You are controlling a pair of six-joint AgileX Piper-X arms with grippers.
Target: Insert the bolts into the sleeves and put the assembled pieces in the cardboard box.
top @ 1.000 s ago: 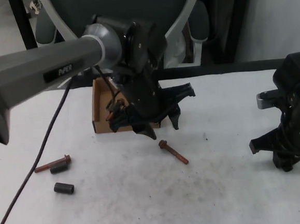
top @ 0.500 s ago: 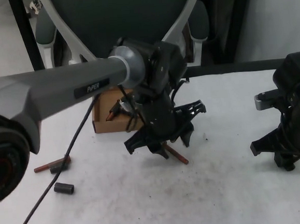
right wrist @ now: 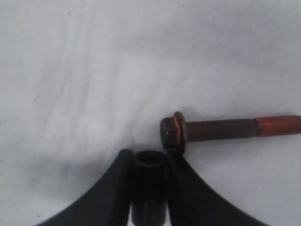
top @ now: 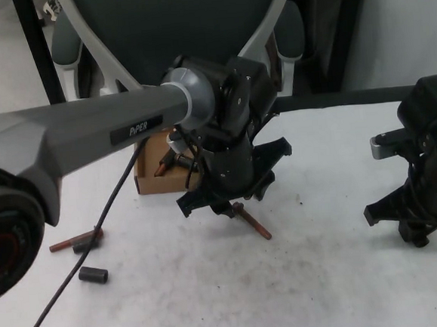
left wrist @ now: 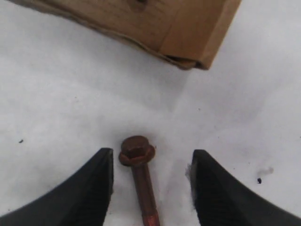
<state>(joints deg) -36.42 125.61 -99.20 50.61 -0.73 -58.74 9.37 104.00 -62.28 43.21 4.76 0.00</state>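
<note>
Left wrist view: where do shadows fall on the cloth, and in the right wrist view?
Left wrist view: soft grey shadow around the bolt inside the open left tool; a dark line under the box corner. Right wrist view: a darker patch beside the right tool holding a sleeve.

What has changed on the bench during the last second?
The left pincer moved down to the loose bolt; it stands open on both sides of the bolt's head. The right pincer, shut on a sleeve, and the other bolt and two sleeves at the left stayed put.
</note>
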